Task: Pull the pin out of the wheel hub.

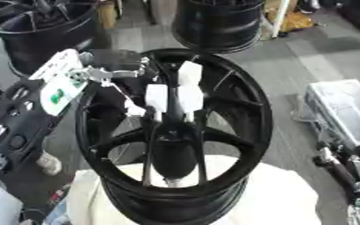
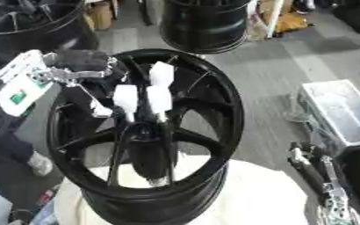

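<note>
Black wheel hub (image 1: pixel 175 145): lies face-up on a white padded support (image 1: pixel 283 197), spokes meeting at its centre.
Left hand (image 1: pixel 167 99): enters from the upper left, fingers (image 1: pixel 189 72) pointing nearly level, just short of the hub centre; whether they grasp anything I cannot tell.
Pin: not distinguishable; the hub centre is partly hidden by white blocks.
Right hand (image 2: pixel 321 180): at the lower right edge, well apart from the hub; finger posture I cannot tell.
Surroundings: further black wheels (image 1: pixel 217 22) on the floor beyond; a metal case (image 1: pixel 344 110) to the right.
</note>
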